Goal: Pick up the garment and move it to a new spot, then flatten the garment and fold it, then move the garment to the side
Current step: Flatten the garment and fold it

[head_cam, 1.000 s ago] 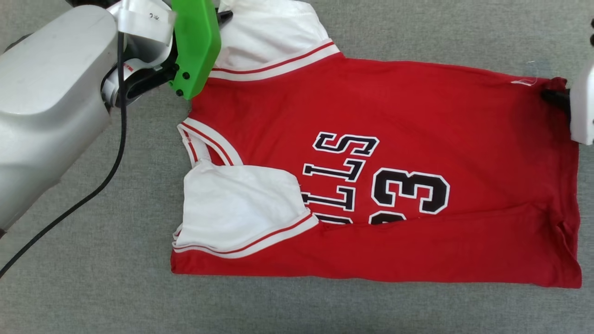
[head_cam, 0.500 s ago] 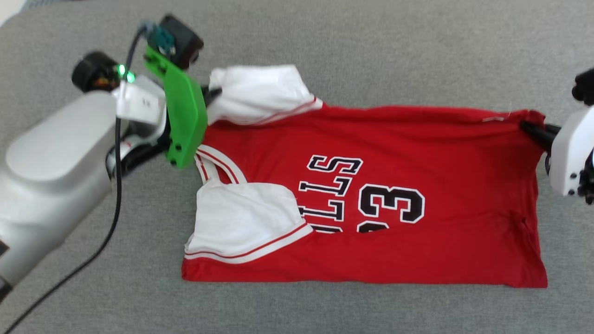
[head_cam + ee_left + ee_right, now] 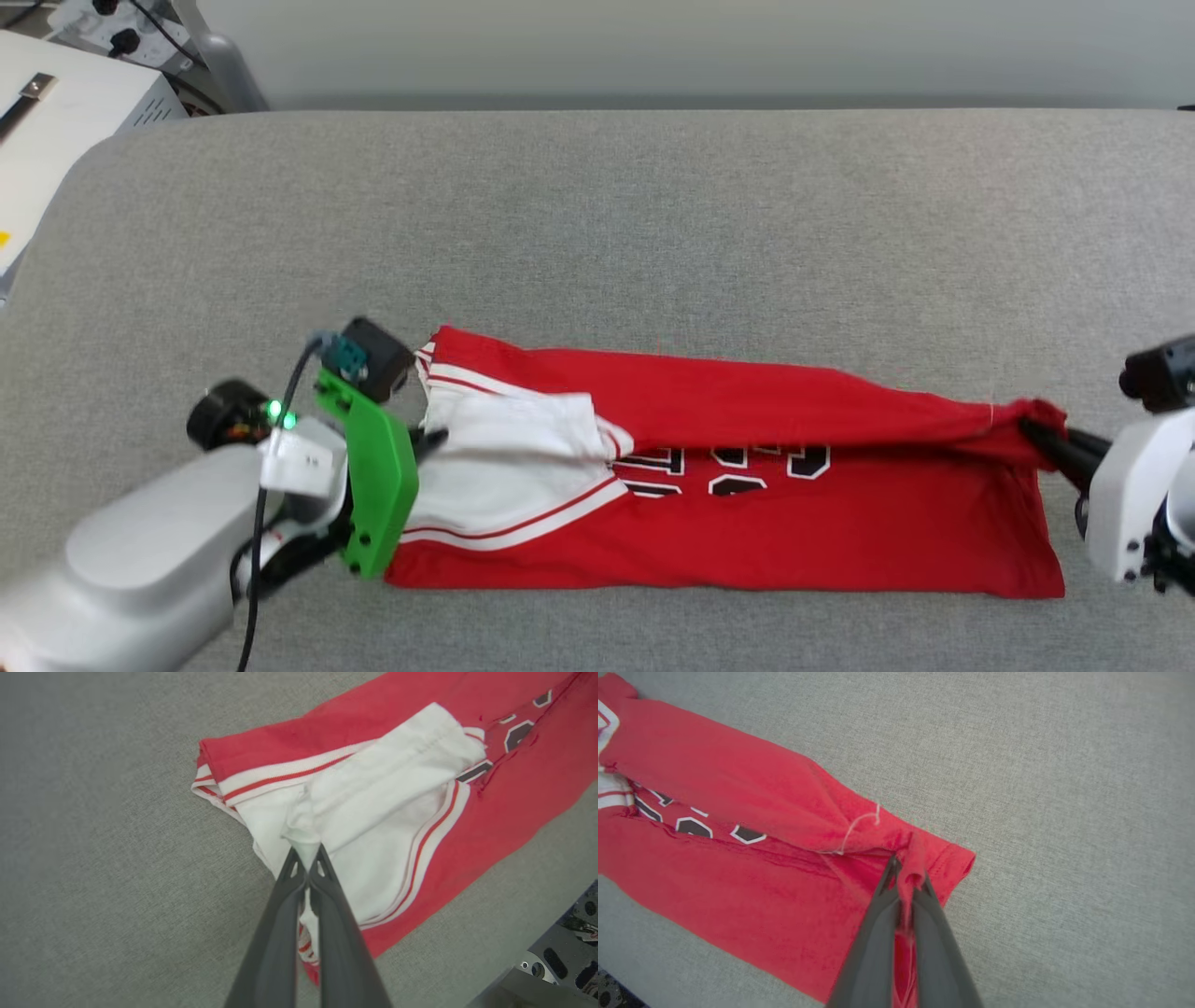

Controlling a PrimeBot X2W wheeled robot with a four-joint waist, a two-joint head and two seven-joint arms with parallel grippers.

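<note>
Grey woven fabric covered the long padded table (image 3: 597,205), and all the work sat on that table's near half. Over the table's near-left part, the left gripper (image 3: 434,437) had its two dark fingers pinched tight on a bunch of white cloth from the upper short sleeve (image 3: 387,788). The hold looked meant to carry the shoulder end of a lengthwise fold.

Across the table's near middle lay the garment (image 3: 747,532), a red basketball-style T-shirt of soft knit with white sleeves and red-and-white striped trim. It was stretched out in a long narrow band with its neck end to the left. Its far long side was doubled over toward the near side, with one white sleeve resting on the other. The raised red flap hid the upper part of the black, white-outlined lettering (image 3: 719,471), so only slivers of the characters showed. The near edge lay straight on the table, while the flap sagged and creased along its length.

At the table's near-right part, the right gripper (image 3: 1032,429) was likewise clamped shut, on the gathered red hem corner (image 3: 943,858). A loose white thread trailed just beside it. With both ends held, the flap probably stayed taut enough to be laid down evenly, and the fold seemed nearly done.
</note>
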